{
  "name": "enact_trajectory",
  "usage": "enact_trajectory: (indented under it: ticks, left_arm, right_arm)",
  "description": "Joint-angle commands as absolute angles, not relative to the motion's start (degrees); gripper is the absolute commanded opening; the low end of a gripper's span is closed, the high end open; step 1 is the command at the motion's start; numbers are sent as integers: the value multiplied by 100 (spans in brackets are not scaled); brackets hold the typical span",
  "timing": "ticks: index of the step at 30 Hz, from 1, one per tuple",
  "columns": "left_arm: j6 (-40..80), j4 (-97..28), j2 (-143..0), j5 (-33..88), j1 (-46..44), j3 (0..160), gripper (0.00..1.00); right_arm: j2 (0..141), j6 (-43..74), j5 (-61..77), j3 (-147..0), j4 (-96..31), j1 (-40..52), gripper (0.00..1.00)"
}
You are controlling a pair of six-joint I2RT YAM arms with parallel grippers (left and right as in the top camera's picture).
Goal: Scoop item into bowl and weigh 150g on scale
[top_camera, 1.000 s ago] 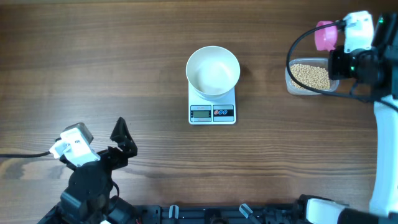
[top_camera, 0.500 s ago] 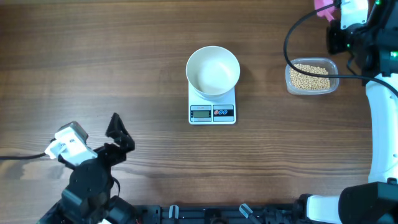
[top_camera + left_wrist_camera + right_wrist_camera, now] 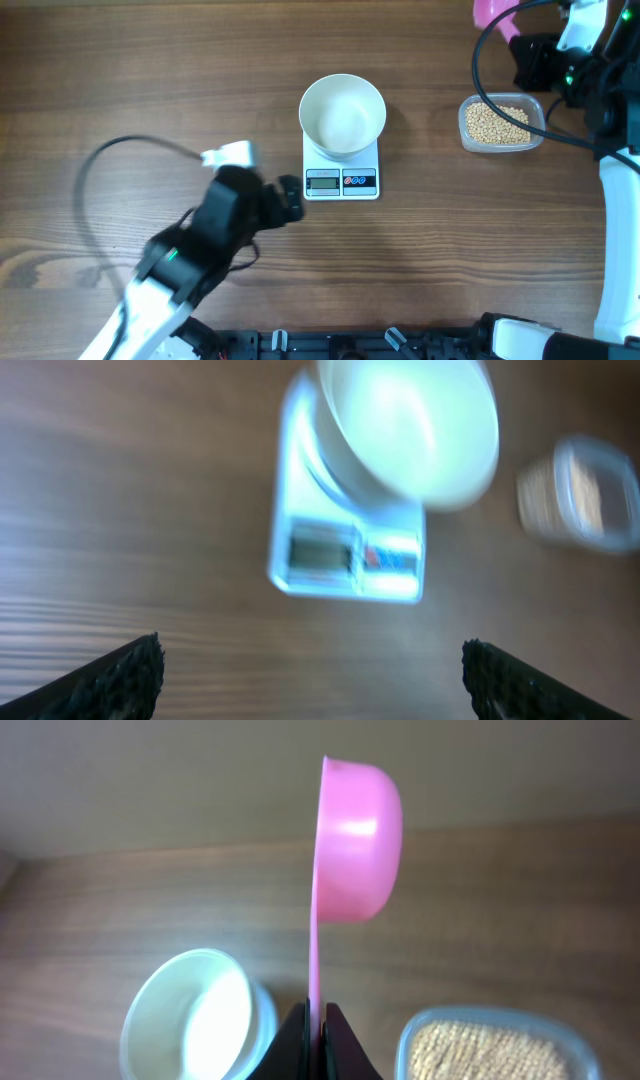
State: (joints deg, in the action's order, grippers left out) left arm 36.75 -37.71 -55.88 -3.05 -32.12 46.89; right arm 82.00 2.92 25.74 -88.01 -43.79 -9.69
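Looking across the wooden table (image 3: 150,60), I see the white bowl (image 3: 343,110) sitting right on top of the scale (image 3: 341,182), so whatever drops in gets weighed straight away. The bowl looks empty. The beans (image 3: 497,122) are all in a clear tub (image 3: 537,135) to the right of the scale, well apart from it.

The right gripper (image 3: 313,1030) is pinched tight on the thin handle of a pink scoop (image 3: 355,840). It holds the scoop up in the air, to the right of the scale and further back, with the cup turned on its side. I think it grips the handle so the cup can dip into the beans without the fingers going in too. Tipped like that it could not carry beans, so I guess no scooping is done yet.

The left gripper (image 3: 312,655) is just beside the scale, at its front left corner, fingers spread wide with nothing between them. Its camera faces the little screen, but the picture is too blurry to read. Maybe it is there to press a button; I cannot tell.

Nothing lies between the tub and the scale, so the scoop's way looks open. The left arm is close, though, and a bump could shift the bowl.
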Motion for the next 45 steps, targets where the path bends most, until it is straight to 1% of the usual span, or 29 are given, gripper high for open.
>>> enact_trajectory:
  ticks: [1,3,7,10,12,21,22,24,25,26,28,30,33,35,38,45]
  left_arm:
    - [3673,-3496,-6580,1584,-3199,4807,100]
    - [3669,-3363,-7048,1846,-3197,4807,100]
    - [3669,-3297,-7697,1876,-3197,4807,100]
    - [3625,-3013,-7782,2766,-3197,4816,100]
    - [3627,-2753,-7706,3148,-3199,4866,100]
    - [3647,-2401,-7629,2993,-3199,4877,100]
    - [3647,-2327,-7629,2993,-3203,4877,92]
    - [3649,-2126,-7629,2950,-3221,4877,38]
    - [3651,-2008,-7653,2794,-3247,4877,17]
    - [3651,-1938,-7669,2650,-3280,4877,4]
    - [3651,-1739,-7762,2027,-3404,4877,4]
    - [3649,-1612,-7861,1647,-3531,4877,4]
    - [3649,-1424,-8009,1474,-3667,4877,4]
    - [3651,-1201,-8259,764,-3826,4877,4]
    - [3649,-1035,-8554,69,-3935,4877,4]
    - [3647,-390,-9207,32,-4029,4877,4]
  right_arm:
    - [8099,655,2707,-8851,-4842,-972,4]
    - [8099,596,2703,-8851,-5087,-974,4]
    - [8099,602,2707,-8851,-5365,-972,4]
    - [8099,602,2705,-8851,-5542,-974,4]
    - [8099,600,2705,-8851,-5616,-972,4]
    - [8099,602,2705,-8851,-5660,-974,4]
    - [8099,600,2705,-8851,-5629,-974,4]
    - [8099,600,2703,-8851,-5553,-974,4]
    - [8099,600,2703,-8851,-5507,-974,4]
    - [8099,600,2703,-8851,-5485,-974,4]
    - [8099,600,2703,-8851,-5468,-974,4]
    - [8099,600,2703,-8851,-5468,-974,4]
    - [8099,607,2705,-8851,-5470,-972,4]
    - [8099,602,2703,-8851,-5474,-974,4]
    - [8099,602,2703,-8851,-5472,-974,4]
    - [8101,602,2681,-8851,-5363,-974,4]
